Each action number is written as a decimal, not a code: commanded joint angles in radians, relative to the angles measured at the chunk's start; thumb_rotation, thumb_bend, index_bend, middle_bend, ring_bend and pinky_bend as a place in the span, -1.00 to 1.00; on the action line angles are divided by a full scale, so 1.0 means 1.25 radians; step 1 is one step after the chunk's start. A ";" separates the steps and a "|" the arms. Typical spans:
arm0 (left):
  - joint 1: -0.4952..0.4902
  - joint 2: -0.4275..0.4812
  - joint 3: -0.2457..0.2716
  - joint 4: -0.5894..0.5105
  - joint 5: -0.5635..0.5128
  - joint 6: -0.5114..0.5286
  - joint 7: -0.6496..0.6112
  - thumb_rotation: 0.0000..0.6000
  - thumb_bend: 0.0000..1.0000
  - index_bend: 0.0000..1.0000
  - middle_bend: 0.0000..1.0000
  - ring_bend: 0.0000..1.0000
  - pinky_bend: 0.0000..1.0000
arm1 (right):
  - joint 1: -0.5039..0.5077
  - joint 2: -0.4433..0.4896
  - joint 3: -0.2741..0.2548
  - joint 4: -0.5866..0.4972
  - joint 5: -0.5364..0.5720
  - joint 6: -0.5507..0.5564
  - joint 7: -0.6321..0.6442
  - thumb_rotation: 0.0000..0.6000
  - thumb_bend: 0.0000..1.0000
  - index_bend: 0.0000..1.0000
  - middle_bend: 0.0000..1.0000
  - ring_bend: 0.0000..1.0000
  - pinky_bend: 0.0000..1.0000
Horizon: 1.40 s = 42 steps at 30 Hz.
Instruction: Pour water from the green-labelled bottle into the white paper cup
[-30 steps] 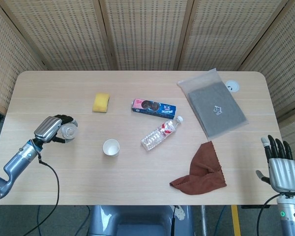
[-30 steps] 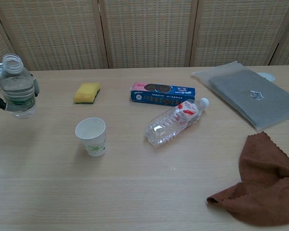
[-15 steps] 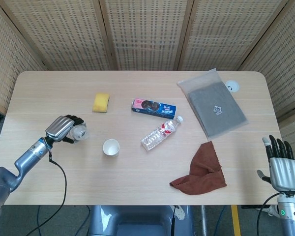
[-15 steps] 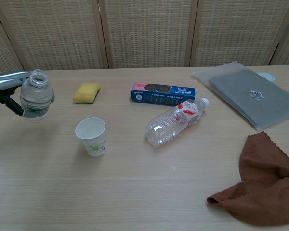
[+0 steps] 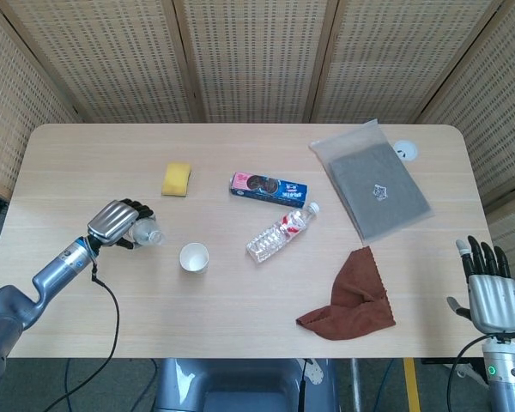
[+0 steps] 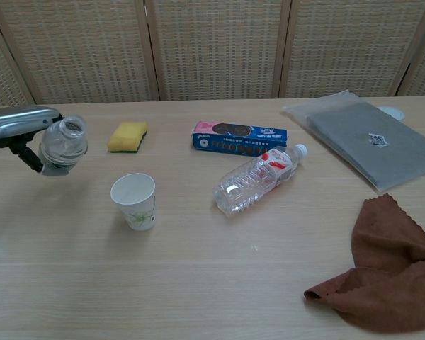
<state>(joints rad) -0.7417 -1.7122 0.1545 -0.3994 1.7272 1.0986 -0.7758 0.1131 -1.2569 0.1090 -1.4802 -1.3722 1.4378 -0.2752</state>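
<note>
Uncapped bottle tilted toward cup

Left hand [image 6: 18, 122] grasps green-labelled bottle [image 6: 62, 146], mouth angled toward white paper cup [image 6: 134, 201]. Cup stands upright, no water visible inside. Right hand [image 5: 491, 290] released, fingers apart.

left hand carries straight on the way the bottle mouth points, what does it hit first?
Probably the white paper cup: the left hand holds the green-labelled bottle tilted, its mouth toward the cup. The hand looks raised, so it might pass above the rim.

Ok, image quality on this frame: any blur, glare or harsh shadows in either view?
Head view: even, soft light, sharp; the left robot hand casts only a faint shadow. Chest view: the clear open bottle it grips looks slightly soft against the table, and the frosted plastic pouch shows mild sheen, no real glare.
</note>
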 commanded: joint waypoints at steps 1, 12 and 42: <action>-0.006 0.003 0.006 -0.002 0.005 -0.006 0.031 1.00 -0.07 0.29 -0.09 -0.29 -0.14 | 0.000 0.000 0.000 0.000 0.000 0.000 -0.001 1.00 -1.00 -1.00 -1.00 -1.00 -1.00; -0.020 0.017 0.013 -0.030 0.010 -0.012 0.122 1.00 -0.05 0.29 -0.08 -0.28 -0.14 | -0.001 0.003 0.000 -0.002 0.000 0.002 0.008 1.00 -1.00 -1.00 -1.00 -1.00 -1.00; -0.067 0.101 -0.029 -0.239 -0.046 -0.128 0.412 1.00 -0.04 0.29 -0.08 -0.28 -0.14 | -0.007 0.022 0.000 -0.016 -0.009 0.010 0.042 1.00 -1.00 -1.00 -1.00 -1.00 -1.00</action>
<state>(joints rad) -0.8228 -1.5964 0.1252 -0.6817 1.6794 0.9493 -0.2781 0.1048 -1.2299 0.1086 -1.4999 -1.3831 1.4501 -0.2220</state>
